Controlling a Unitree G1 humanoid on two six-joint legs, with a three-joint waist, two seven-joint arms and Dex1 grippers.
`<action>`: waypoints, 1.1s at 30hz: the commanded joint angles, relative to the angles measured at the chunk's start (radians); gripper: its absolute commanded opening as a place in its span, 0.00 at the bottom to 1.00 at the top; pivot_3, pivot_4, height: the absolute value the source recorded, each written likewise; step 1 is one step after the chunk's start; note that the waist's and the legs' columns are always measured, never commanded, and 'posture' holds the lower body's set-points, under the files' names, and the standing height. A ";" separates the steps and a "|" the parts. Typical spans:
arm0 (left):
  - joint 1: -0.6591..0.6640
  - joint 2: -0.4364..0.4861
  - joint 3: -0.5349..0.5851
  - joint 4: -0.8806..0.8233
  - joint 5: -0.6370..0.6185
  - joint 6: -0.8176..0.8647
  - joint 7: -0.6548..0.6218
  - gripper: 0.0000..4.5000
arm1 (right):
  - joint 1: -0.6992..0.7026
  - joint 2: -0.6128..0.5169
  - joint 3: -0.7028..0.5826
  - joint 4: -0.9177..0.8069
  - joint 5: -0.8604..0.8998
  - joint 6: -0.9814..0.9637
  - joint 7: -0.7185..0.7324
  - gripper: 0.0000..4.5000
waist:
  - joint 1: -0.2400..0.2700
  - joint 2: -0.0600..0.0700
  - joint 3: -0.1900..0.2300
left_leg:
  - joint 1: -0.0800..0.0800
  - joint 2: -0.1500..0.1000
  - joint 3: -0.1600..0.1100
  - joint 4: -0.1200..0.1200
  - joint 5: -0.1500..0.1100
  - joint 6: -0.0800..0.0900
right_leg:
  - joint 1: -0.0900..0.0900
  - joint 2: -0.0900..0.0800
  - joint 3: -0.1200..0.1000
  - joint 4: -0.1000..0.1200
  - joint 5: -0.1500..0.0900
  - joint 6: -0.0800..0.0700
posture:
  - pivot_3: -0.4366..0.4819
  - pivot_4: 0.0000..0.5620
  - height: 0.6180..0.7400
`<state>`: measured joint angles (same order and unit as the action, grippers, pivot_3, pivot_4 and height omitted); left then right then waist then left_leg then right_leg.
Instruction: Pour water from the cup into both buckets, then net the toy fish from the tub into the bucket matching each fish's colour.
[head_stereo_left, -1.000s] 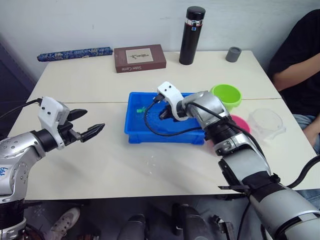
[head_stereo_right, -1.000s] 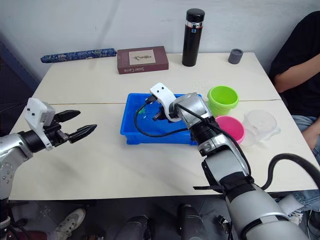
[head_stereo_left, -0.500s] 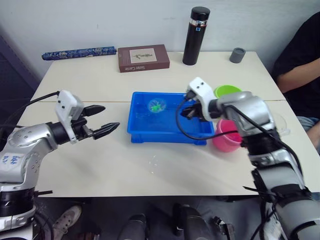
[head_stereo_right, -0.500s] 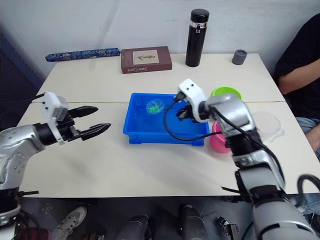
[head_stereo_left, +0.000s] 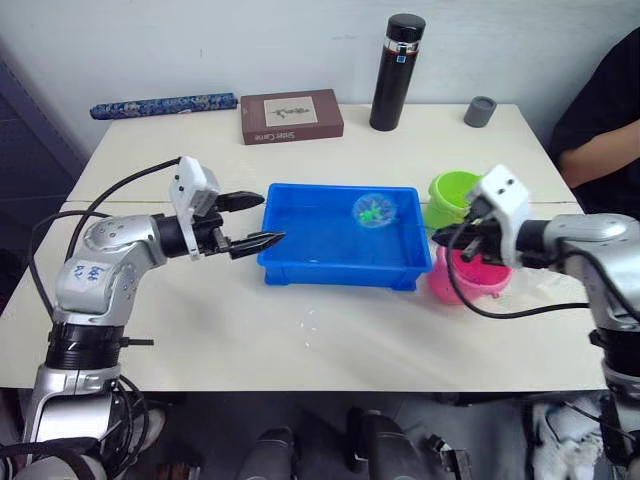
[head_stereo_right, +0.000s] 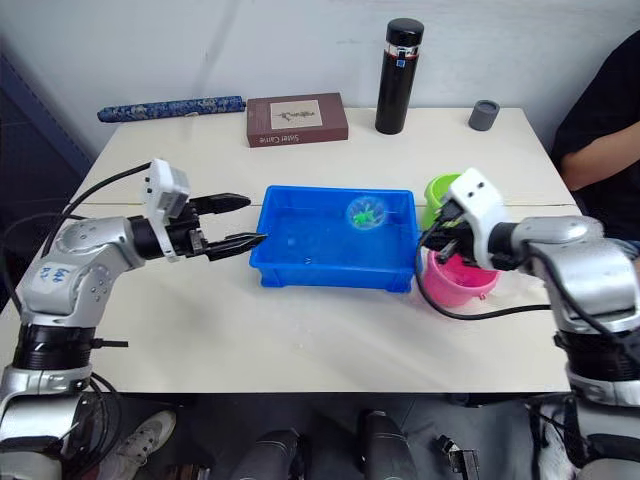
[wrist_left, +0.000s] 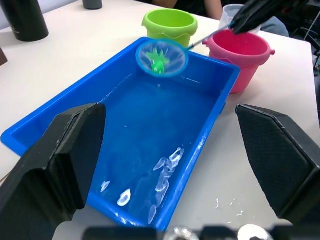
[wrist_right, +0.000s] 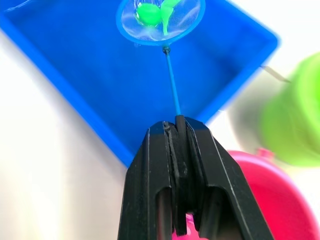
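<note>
I judge I am mid-way through the netting step: a green fish (wrist_left: 159, 64) sits in the net (head_stereo_left: 372, 211), lifted clear above the water in the far right part of the tub (head_stereo_left: 300, 270). My right gripper (wrist_right: 180, 131) has its fingers clamped tight on the thin handle, hanging over the pink bucket (head_stereo_left: 452, 285).

The net's long axis runs from my right gripper toward 10 o'clock across the counter (head_stereo_left: 200, 330), hoop leading, handle trailing back over the pink bucket's rim. The hoop looks roughly level, mesh sagging under the fish.

The green bucket (head_stereo_left: 452, 190) stands just beside the tub's far right corner, at about 12 o'clock from the pink one, which touches or nearly touches the tub's right wall. The next move, as I read it, is to swing the hoop toward 3 o'clock over the green bucket and tip it, keeping it level until then so the fish does not slide out.

My left gripper (head_stereo_left: 256, 219) hovers at the tub's left rim, fingers spread wide, holding nothing.
</note>
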<state>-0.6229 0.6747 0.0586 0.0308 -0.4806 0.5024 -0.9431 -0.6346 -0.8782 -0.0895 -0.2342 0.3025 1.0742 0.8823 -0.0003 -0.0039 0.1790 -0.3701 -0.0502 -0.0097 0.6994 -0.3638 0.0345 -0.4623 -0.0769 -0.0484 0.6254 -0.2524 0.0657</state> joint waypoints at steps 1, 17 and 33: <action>-0.019 0.003 0.008 0.018 0.014 -0.034 -0.020 0.99 | 0.000 -0.048 -0.073 -0.008 0.015 -0.025 -0.016 0.00 | 0.000 0.000 0.000 | 0.000 0.000 0.000 0.000 0.000 0.000 | 0.000 0.000 0.000 0.000 0.000 0.000 | 0.48 0.27 0.99; -0.025 0.009 0.019 0.052 0.048 -0.066 -0.039 0.99 | -0.002 -0.178 0.020 0.285 -0.257 -0.424 -0.181 0.00 | 0.001 0.000 0.000 | 0.000 0.000 0.001 0.000 0.000 0.000 | 0.000 0.000 0.000 0.000 0.000 0.000 | 0.48 0.27 0.99; -0.029 0.015 0.022 0.054 0.052 -0.063 -0.040 0.99 | 0.134 -0.290 0.180 0.291 -0.737 -0.937 -0.410 0.00 | 0.000 0.000 0.000 | 0.001 0.000 0.002 0.000 0.000 0.000 | 0.000 0.000 0.001 0.000 0.000 0.000 | 0.48 0.27 0.99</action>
<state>-0.6415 0.6775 0.0601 0.0955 -0.4280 0.4483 -0.9792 -0.4984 -1.1351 0.1063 0.0633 -0.3862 0.1911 0.5048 -0.0006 -0.0039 0.1790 -0.3695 -0.0502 -0.0073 0.6998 -0.3633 0.0346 -0.4624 -0.0766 -0.0472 0.6257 -0.2523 0.0659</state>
